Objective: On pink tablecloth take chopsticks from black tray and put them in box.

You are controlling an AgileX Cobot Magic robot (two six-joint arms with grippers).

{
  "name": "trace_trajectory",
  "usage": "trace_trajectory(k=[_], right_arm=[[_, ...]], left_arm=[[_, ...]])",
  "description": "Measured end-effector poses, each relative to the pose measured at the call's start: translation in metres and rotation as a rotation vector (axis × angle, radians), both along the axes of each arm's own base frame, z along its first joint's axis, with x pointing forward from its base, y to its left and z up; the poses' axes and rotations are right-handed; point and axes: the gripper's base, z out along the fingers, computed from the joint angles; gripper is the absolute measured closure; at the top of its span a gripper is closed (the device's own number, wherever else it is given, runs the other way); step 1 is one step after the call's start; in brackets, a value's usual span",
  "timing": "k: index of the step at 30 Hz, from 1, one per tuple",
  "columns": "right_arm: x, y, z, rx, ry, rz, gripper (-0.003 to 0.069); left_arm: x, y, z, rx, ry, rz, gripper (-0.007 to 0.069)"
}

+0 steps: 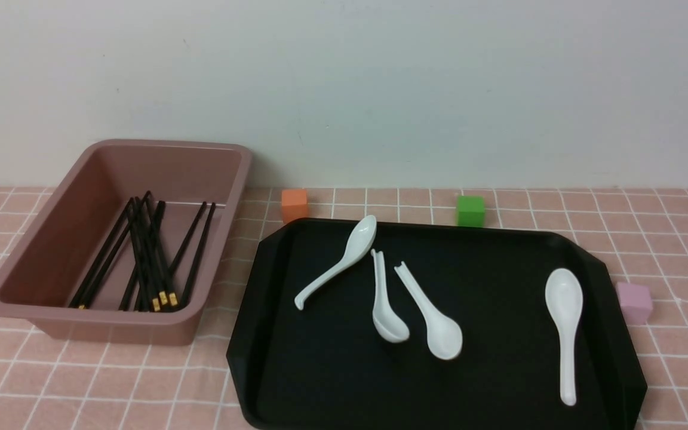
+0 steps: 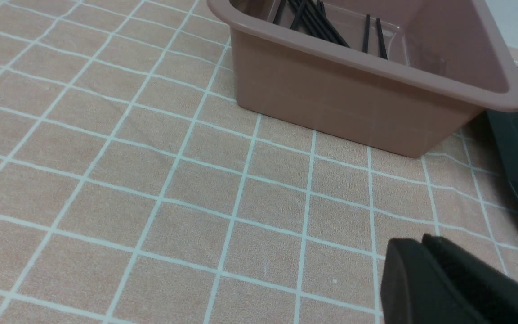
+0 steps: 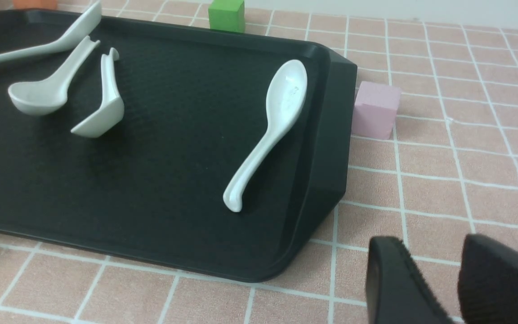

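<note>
Because every visible pair of chopsticks [image 1: 147,257] already lies inside the box [image 1: 51,239] at the left of the front view, and the black tray [image 1: 332,370] at lower centre carries only four white spoons [image 1: 564,322], the transfer appears complete; no chopstick can be seen on the tray.

Risks from this state:
- The chopsticks lie crossed and loosely fanned, gold-banded ends toward the near wall; any further reach into the box could snag or lever one over the rim.
- The box stands close beside the tray's left edge on the pink tablecloth [image 1: 666,239]; an arm sweep at low height could push one against the other, or wrinkle the cloth.
- A mistaken grasp could take a spoon instead of a chopstick.

Limits of view:
- Neither arm appears in the front view.
- The left gripper [image 2: 425,274], lower right of its wrist view, shows jaws pressed together with nothing held.
- The right gripper [image 3: 434,274], lower right of its wrist view, shows a narrow gap between the fingers, empty; both are cut off by the frame edge.
- The exact number of chopsticks cannot be counted where they overlap.
</note>
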Motion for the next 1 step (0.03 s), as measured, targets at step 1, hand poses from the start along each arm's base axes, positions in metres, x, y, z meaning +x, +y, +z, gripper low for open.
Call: trace_trajectory(k=[1], right_arm=[[0.0000, 0.0000, 0.0000, 0.000, 0.000, 0.000, 0.0419]], left_arm=[[0.0000, 0.0000, 0.0000, 0.000, 0.000, 0.000, 0.0586]])
